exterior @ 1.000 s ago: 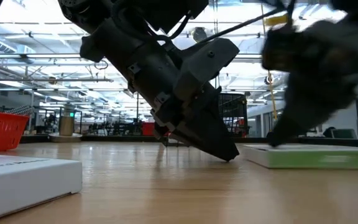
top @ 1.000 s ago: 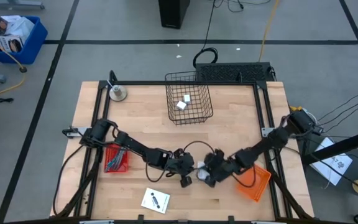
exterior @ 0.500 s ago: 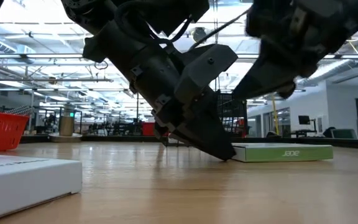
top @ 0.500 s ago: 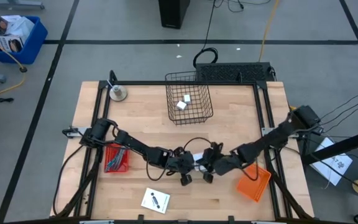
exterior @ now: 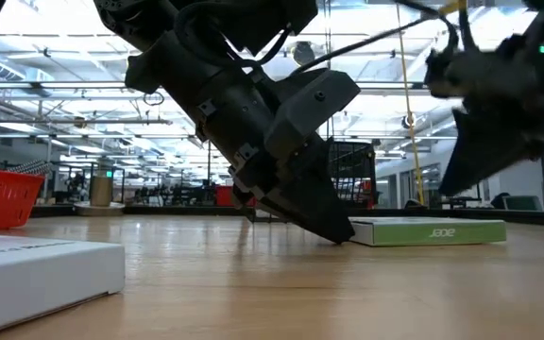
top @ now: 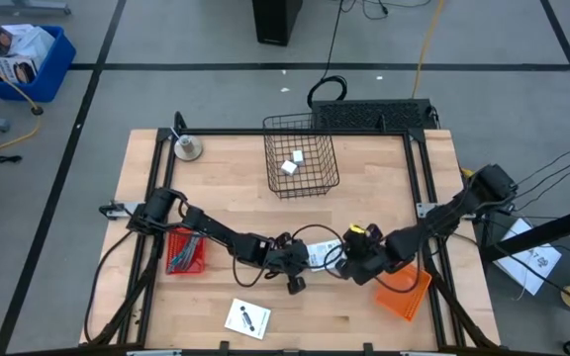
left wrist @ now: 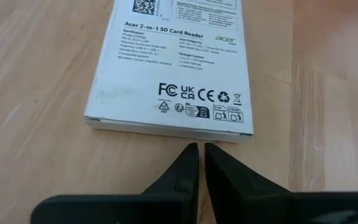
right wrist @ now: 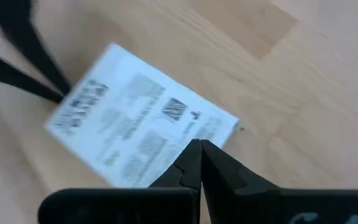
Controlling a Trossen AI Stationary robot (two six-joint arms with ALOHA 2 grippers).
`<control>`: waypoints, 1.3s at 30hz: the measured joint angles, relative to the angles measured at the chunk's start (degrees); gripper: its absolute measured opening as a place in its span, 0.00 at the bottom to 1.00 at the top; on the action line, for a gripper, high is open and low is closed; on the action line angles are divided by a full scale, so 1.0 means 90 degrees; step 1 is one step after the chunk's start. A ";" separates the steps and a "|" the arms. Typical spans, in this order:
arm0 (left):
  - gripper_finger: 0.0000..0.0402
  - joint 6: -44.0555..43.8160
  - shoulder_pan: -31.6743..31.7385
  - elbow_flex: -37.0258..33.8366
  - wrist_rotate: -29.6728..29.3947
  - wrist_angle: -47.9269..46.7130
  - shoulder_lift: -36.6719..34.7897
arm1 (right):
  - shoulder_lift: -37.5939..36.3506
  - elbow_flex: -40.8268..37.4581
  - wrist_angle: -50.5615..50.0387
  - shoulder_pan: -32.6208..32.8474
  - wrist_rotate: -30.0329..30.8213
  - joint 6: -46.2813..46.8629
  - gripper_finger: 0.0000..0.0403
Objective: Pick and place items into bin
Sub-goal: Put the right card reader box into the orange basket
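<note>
White card-reader box (left wrist: 170, 68) lies flat on the counter (top: 384, 188) — both claws, left (left wrist: 199, 151) and right (right wrist: 199, 147), pinched shut and empty beside it; next, one must open to grasp.

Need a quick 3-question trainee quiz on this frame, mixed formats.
1. True or false: the left hand has its fingertips shut on the white card-reader box.
2. Multiple choice: what lies in the wire basket? A) two small white blocks B) a blue-handled tool C) nothing
3. Fill in: the right hand is ____ and hangs above the box.

Key
1. False. The fingertips sit close together on the wood just short of the box's edge, holding nothing.
2. A. The two white blocks are seen from above.
3. shut
</note>
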 joint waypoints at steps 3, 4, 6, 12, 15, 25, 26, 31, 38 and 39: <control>0.09 0.0001 0.0004 0.0000 -0.0062 -0.0013 0.0000 | 0.0098 0.0000 -0.0390 -0.0085 -0.0099 0.0256 0.00; 0.09 0.0001 0.0004 0.0000 -0.0072 -0.0017 0.0000 | 0.0098 0.0000 -0.0551 -0.0091 -0.0062 0.0342 0.00; 0.09 0.0045 0.0004 0.0000 -0.0079 -0.0027 0.0000 | 0.0096 0.0000 -0.0815 -0.0098 0.0046 0.0561 0.00; 0.09 0.0111 0.0008 0.0000 -0.0103 -0.0032 0.0000 | 0.0229 -0.0182 -0.0653 -0.0074 -0.0638 0.1094 0.00; 0.09 0.0115 0.0010 -0.0002 -0.0164 -0.0040 0.0000 | 0.0350 -0.0409 0.0148 -0.0124 -0.0815 0.0933 0.00; 0.09 0.0074 0.0103 -0.0005 -0.0030 -0.0100 0.0000 | 0.0372 -0.0576 0.1120 -0.0151 -0.0425 0.0082 0.00; 0.09 0.0084 0.0103 -0.0005 -0.0028 -0.0112 -0.0002 | 0.0307 -0.0591 0.1231 -0.0122 -0.0309 -0.0043 0.00; 0.09 0.0086 0.0083 -0.0007 0.0000 -0.0178 -0.0017 | 0.0045 -0.0585 0.1432 -0.0067 0.0259 -0.0331 0.00; 0.09 0.0081 0.0074 -0.0007 0.0007 -0.0221 -0.0017 | 0.0045 -0.0580 0.1481 -0.0062 0.0261 -0.0451 0.00; 0.09 0.0083 0.0074 -0.0007 0.0036 -0.0223 -0.0017 | 0.0045 -0.0578 0.1491 -0.0057 0.0272 -0.0521 0.00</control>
